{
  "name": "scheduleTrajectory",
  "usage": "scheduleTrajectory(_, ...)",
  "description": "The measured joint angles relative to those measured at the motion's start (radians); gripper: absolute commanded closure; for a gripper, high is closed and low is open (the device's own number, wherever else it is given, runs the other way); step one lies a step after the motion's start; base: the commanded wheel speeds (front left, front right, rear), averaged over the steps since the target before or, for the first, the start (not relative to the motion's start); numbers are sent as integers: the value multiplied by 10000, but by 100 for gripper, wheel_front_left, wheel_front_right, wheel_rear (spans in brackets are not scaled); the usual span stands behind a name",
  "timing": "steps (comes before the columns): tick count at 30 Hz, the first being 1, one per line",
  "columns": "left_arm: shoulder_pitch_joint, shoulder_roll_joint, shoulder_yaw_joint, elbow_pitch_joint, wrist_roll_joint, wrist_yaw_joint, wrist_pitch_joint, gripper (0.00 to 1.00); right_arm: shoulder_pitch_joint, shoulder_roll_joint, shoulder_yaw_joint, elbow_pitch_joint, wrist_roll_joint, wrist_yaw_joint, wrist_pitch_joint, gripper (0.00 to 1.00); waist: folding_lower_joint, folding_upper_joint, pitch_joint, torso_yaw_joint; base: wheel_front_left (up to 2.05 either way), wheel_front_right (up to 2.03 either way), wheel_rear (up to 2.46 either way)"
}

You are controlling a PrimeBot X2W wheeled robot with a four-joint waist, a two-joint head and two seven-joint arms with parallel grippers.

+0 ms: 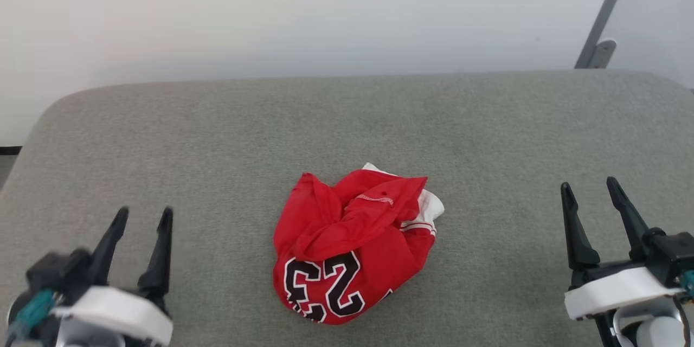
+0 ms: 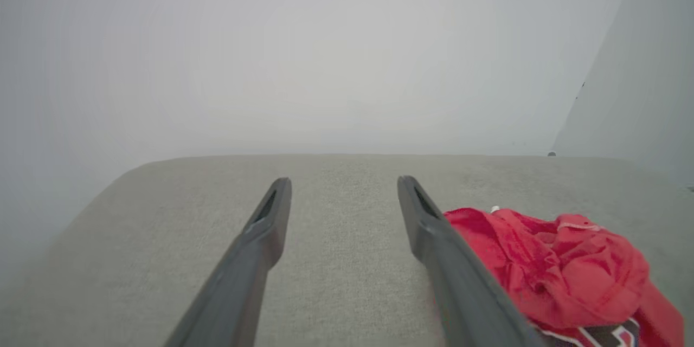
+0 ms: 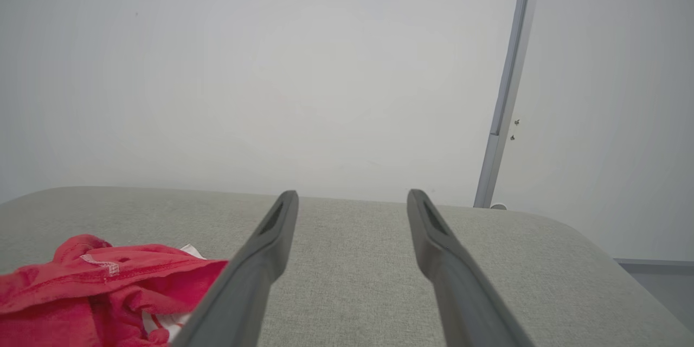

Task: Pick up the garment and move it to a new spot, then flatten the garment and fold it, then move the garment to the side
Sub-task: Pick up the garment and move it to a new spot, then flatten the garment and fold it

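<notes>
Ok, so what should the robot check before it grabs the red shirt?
1. Left gripper open, holding nothing: ok.
2. Right gripper open, holding nothing: ok.
3. Garment in plain sight, lying between the two grippers: ok.
4. Garment flat: not ok, it is crumpled in a heap.
5. Bare room on the grey surface for a new spot: ok.
6. Where the collar or hem is, for a neat grab: cannot tell.

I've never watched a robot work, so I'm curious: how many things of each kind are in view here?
Garment: 1, the crumpled red garment
Grippers: 2, the left gripper and right gripper, both open
Padded surface: 1, the grey padded surface
Total: 4
</notes>
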Motion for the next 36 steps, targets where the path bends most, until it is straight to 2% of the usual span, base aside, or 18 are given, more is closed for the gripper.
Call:
scheduleTrajectory(6, 812, -282, 345, 330, -178, -27, -464, 0, 189, 54, -119, -2, -94, 2, 2, 0, 0, 0, -150, 261, 0, 0, 0)
scheduleTrajectory(15, 1301, -811, 972, 487, -123, -288, -596, 0, 350, 144, -307, -13, -119, 0, 0, 0, 0, 0, -290, 569, 0, 0, 0)
scheduleTrajectory(26, 1867, -2069, 1908, 508, 698, -989, -608, 0, 484, 303, -337, -48, -192, 0, 2, 0, 0, 1, -406, 712, 0, 0, 0)
scheduleTrajectory(36, 1867, -2460, 2253, 683, 1360, -1409, -608, 0, 551, 339, -339, -58, -203, 0, 0, 0, 0, 0, -405, 712, 0, 0, 0)
